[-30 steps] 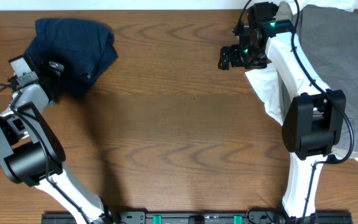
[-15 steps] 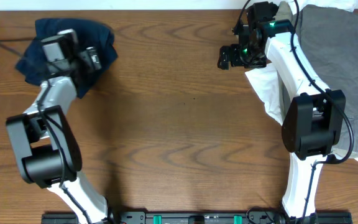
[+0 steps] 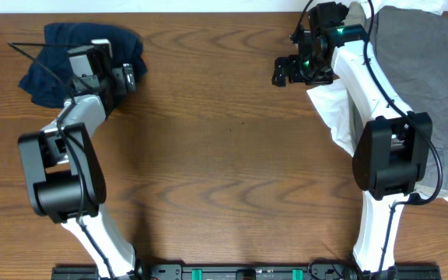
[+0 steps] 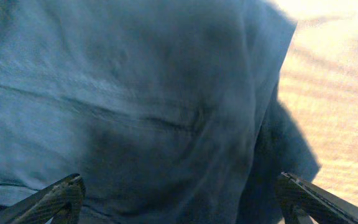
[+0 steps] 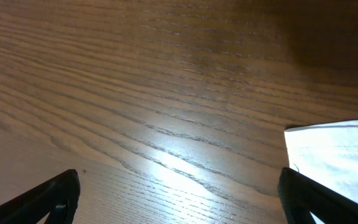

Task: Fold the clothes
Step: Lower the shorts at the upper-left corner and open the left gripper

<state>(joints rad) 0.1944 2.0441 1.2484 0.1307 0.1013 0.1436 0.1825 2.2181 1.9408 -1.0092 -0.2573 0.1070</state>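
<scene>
My left arm [image 3: 68, 132] covers the middle of the navy garment [image 3: 45, 74], which lies bunched at the far left of the table [image 3: 232, 155], so from overhead I only see its edges. The left wrist view is blurred: dark blue cloth fills most of it, with folds I can barely trace. The left fingers [image 4: 58, 198] show only as tips in the bottom corners, spread wide above the cloth and pinching nothing.

At the far right, the grey garment [image 3: 418, 70] lies just inside the edge of the overhead view. The white garment [image 3: 333, 109] beneath it is partly hidden by the right arm [image 3: 379, 155]. The right fingers [image 5: 55, 200] are also spread, over bare wood just beside a white corner.

Since a second ago, my left arm has swung from the garment's left edge across to its middle. The right arm has not moved.
</scene>
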